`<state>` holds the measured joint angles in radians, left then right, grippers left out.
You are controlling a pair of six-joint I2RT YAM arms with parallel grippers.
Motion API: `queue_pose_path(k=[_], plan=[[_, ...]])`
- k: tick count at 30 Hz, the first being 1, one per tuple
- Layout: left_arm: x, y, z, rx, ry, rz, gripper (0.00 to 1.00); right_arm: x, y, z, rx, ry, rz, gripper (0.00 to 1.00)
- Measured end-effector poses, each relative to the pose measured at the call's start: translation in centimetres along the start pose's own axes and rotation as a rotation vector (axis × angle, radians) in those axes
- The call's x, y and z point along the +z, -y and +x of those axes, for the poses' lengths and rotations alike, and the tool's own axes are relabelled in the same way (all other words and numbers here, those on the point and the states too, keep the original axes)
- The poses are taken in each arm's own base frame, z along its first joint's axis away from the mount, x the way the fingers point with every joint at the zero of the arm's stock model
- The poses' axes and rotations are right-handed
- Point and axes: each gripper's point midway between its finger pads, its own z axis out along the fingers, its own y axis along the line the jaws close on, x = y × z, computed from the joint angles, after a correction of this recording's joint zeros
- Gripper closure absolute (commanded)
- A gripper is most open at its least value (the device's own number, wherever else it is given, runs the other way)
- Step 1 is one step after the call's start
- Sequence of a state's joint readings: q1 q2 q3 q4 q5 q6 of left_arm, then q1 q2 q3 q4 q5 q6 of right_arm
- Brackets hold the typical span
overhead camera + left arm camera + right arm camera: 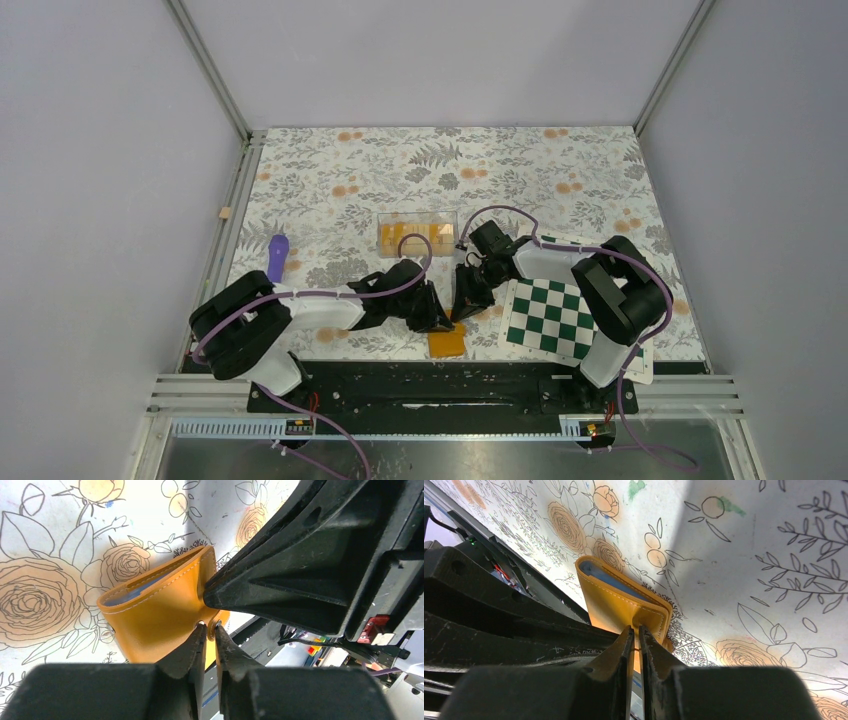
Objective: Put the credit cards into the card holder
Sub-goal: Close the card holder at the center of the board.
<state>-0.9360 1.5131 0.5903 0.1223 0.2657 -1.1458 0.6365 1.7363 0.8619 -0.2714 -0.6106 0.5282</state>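
Observation:
The card holder (pixel 447 341), an orange wallet with light-blue pockets, lies at the table's near edge between both arms. In the left wrist view it (pixel 155 620) is slightly parted, and my left gripper (pixel 210 628) is shut on its orange tab with the stud. In the right wrist view my right gripper (pixel 636 631) is shut on the stitched edge of the wallet's (pixel 621 602) cover. From above, the left gripper (pixel 438 320) and right gripper (pixel 466 306) meet over the wallet. The orange credit cards (pixel 416 235) lie in a clear box farther back.
The clear plastic box (pixel 385 218) stands behind the grippers. A green-and-white chequered board (pixel 548 315) lies under the right arm. A purple object (pixel 277 257) lies at the left. The black base rail (pixel 440 385) runs along the near edge.

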Motion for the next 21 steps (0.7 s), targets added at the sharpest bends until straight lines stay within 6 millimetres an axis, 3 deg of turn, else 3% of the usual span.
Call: queue_pose_path(k=[3, 21], plan=[[0.01, 0.0, 0.02, 0.001, -0.002, 0.0, 1.0, 0.0, 0.0, 0.0, 0.0, 0.0, 0.0, 0.84], [-0.71, -0.24, 0.05, 0.016, -0.002, -0.033, 1.0, 0.0, 0.01, 0.01, -0.001, 0.0, 0.0, 0.84]])
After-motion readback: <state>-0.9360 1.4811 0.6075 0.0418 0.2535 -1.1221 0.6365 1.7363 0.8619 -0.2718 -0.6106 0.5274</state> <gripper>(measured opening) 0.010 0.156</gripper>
